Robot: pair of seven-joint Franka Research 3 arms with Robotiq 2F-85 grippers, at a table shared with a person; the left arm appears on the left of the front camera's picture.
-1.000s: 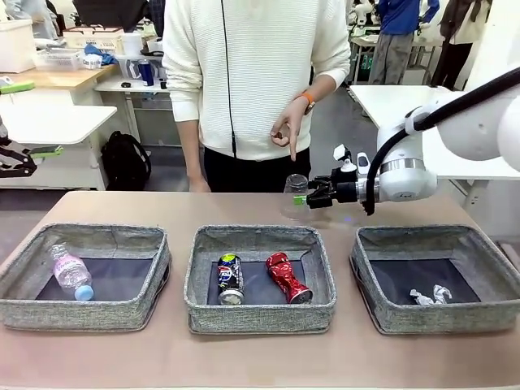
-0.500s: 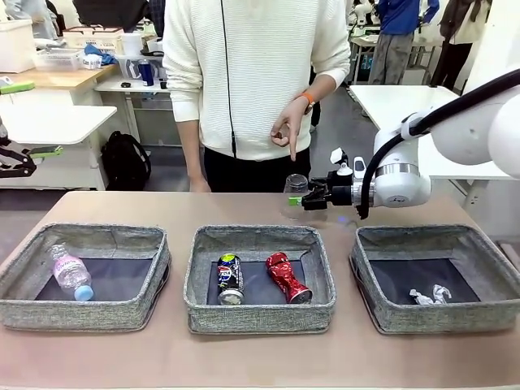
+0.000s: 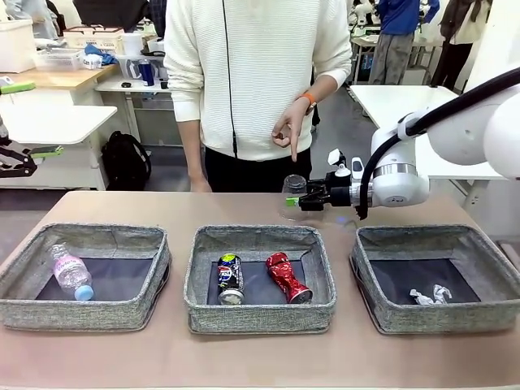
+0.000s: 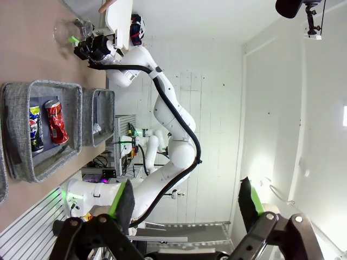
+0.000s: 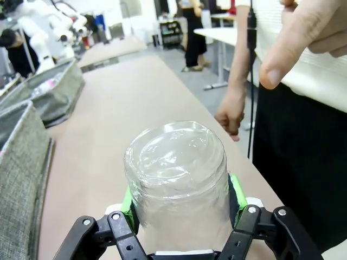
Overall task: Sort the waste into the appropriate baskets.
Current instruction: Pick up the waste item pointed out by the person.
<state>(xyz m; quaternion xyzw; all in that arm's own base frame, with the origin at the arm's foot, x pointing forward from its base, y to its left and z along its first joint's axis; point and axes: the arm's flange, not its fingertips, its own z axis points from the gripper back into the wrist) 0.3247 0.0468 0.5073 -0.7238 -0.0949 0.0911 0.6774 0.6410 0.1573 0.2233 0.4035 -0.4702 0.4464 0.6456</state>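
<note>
— What moved since a moment before?

— Moving in from the side, the right end effector (image 3: 294, 200) slid closer to the clear plastic cup (image 3: 295, 195), and its green pads (image 5: 234, 193) came in against the cup's two sides. Before, they stood wider.

— So was it pinching the cup?

— Yes. In the right wrist view the cup (image 5: 178, 181) sat upside down between the pads, and both pads touched it. The cup stood on the counter (image 3: 260, 357), behind the middle basket (image 3: 260, 278).

— What was near the cup?

— A person's hand (image 3: 291, 128) hung above it, with one finger pointing down.

— Where was the other waste?

— The dark blue-black can (image 3: 230, 279) and the crushed red can (image 3: 288, 278) lay side by side in the middle basket. The bottle (image 3: 71, 274) with the pink label lay in the left basket (image 3: 84, 276). Small white scraps (image 3: 431, 296) lay in the right basket (image 3: 437, 278).

— And the left end effector (image 4: 184, 199)?

— It was spread wide, holding nothing, up and away from the counter.
</note>
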